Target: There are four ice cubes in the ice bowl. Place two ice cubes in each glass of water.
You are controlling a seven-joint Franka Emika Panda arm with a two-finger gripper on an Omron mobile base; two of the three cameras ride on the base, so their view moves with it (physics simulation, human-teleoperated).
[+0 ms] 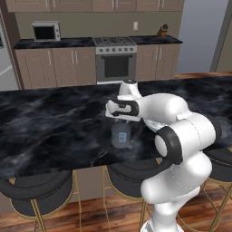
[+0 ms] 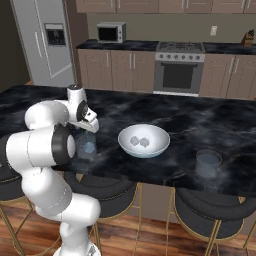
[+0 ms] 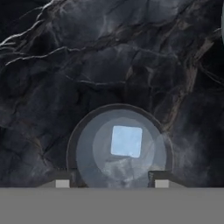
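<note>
My gripper [image 3: 112, 183] hangs open right above the near glass of water [image 3: 120, 146], its fingertips [image 3: 62, 183] spread over the rim with nothing between them. One ice cube [image 3: 126, 141] lies in this glass, and a fainter pale shape next to it may be a second. From the right base the gripper [image 2: 89, 131] is over that glass [image 2: 87, 146], with a cube [image 2: 89, 147] showing through its wall. The ice bowl [image 2: 125, 145] holds two ice cubes [image 2: 135, 141] [image 2: 146, 142]. The other glass [image 2: 208, 163] stands right of the bowl. The left base view shows the gripper [image 1: 121, 121] above the glass [image 1: 121, 134].
Everything stands on a dark marble island counter [image 2: 200, 120]. Black round stools [image 2: 210, 212] line its near edge. Cabinets, an oven [image 2: 179, 67], a microwave [image 2: 111, 32] and a fridge [image 2: 47, 45] stand along the far wall.
</note>
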